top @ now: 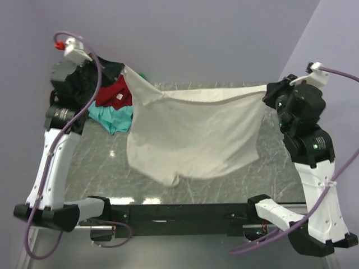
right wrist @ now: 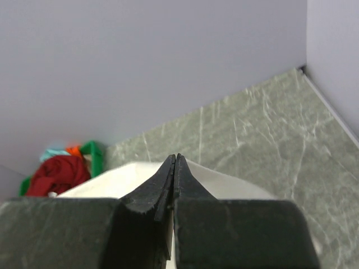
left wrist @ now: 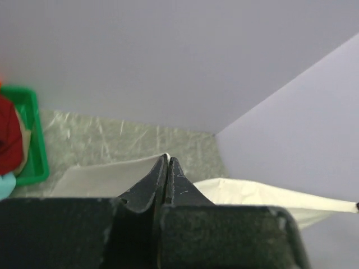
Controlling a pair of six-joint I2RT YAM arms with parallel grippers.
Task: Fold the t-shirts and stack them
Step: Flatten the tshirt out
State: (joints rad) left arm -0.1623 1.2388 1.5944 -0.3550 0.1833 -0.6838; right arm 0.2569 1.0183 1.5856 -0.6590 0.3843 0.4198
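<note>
Top view: the fingertips of both grippers are hidden behind the wrist housings, and the left arm masks most of the green bin (left wrist: pixel 33 140). The orange t-shirt (right wrist: pixel 73 150) shows only as a sliver. The 2 arms are raised and spread to opposite sides of the table (top: pixel 280 168). The left gripper (left wrist: pixel 167 159) and right gripper (right wrist: pixel 175 159) each pinch 1 upper corner of the cream-white t-shirt (top: pixel 190 134). It is stretched between them above the table, with its lower edge sagging. The dark red t-shirt (top: pixel 115 92) and teal t-shirt (top: pixel 112 117) lie heaped at far left.
</note>
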